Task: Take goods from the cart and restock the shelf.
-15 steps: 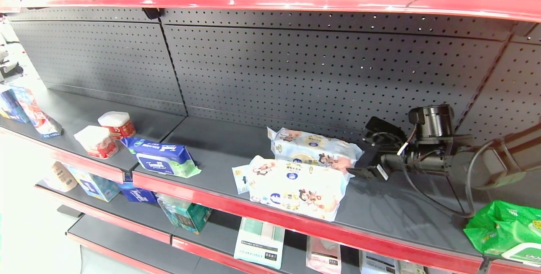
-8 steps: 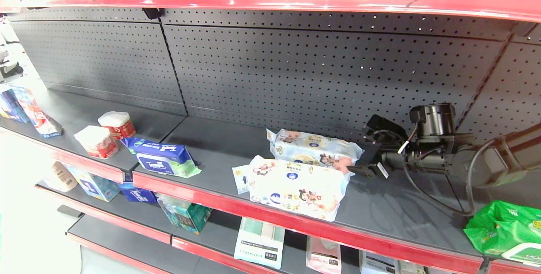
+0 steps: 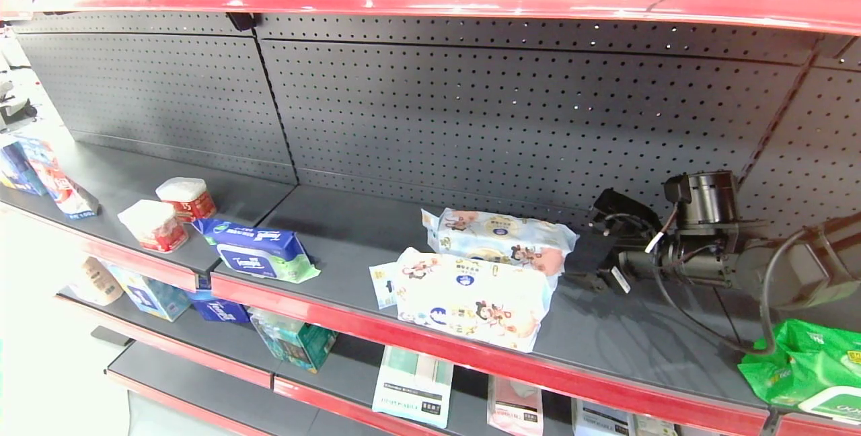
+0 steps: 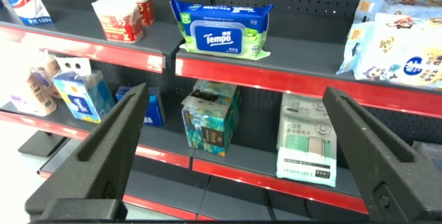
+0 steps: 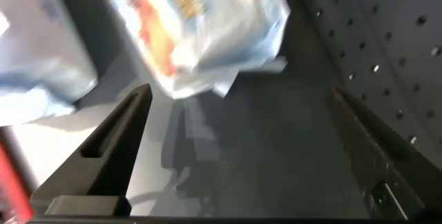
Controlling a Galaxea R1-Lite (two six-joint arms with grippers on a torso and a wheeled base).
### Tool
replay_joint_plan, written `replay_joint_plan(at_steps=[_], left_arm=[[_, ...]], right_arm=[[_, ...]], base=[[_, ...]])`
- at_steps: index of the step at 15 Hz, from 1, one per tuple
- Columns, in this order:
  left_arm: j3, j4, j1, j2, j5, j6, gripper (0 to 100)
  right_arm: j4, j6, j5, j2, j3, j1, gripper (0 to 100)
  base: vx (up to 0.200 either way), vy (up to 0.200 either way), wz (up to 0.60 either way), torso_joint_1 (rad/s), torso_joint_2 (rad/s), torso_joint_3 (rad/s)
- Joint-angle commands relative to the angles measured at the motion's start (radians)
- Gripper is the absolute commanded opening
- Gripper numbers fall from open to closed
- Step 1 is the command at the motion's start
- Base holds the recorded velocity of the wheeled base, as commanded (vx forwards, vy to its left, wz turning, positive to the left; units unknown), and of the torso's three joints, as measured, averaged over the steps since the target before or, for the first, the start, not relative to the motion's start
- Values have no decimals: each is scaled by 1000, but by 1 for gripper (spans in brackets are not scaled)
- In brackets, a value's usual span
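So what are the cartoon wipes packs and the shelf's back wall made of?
The wipes packs: likely soft plastic film, slightly glossy; crinkled surface, crimped ends. The back wall: probably painted sheet metal, matte dark grey; rows of punched holes.

The right arm (image 3: 787,274) is a chunky grey rounded link going into a black wrist, with a glossy dark cylinder (image 3: 703,195) on top. A black cable (image 3: 763,295) loops loose beside it, plus a thin wire with a little white tag (image 3: 651,242). The left gripper (image 4: 236,92) and right gripper (image 5: 238,103) look the same: matte black, long wedge-shaped fingers (image 4: 110,148), raised ridge down each.
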Motion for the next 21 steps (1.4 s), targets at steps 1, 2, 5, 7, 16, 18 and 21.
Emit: replay_joint_plan(at_steps=[1, 2, 5, 7, 16, 18, 21], left_arm=[[0, 0, 0, 1, 0, 0, 100], [0, 0, 0, 1, 0, 0, 100], [0, 0, 0, 1, 0, 0, 100], [0, 0, 0, 1, 0, 0, 100], [0, 0, 0, 1, 0, 0, 100], [0, 0, 0, 1, 0, 0, 100], [0, 0, 0, 1, 0, 0, 100]], right_arm=[[-2, 10, 1, -42, 35, -3, 100], [-2, 19, 1, -49, 42, -4, 100], [-3, 51, -72, -63, 39, -30, 100], [-2, 120, -114, -89, 53, -44, 100], [-2, 542, -251, -703, 543, -35, 100], [0, 593, -222, -918, 644, -40, 100], [7, 599, -220, -1272, 780, -24, 100]], base=[[0, 0, 0, 0, 0, 0], [0, 0, 0, 0, 0, 0], [0, 0, 0, 0, 0, 0], [0, 0, 0, 0, 0, 0], [0, 0, 0, 0, 0, 0], [0, 0, 0, 0, 0, 0], [0, 0, 0, 0, 0, 0]])
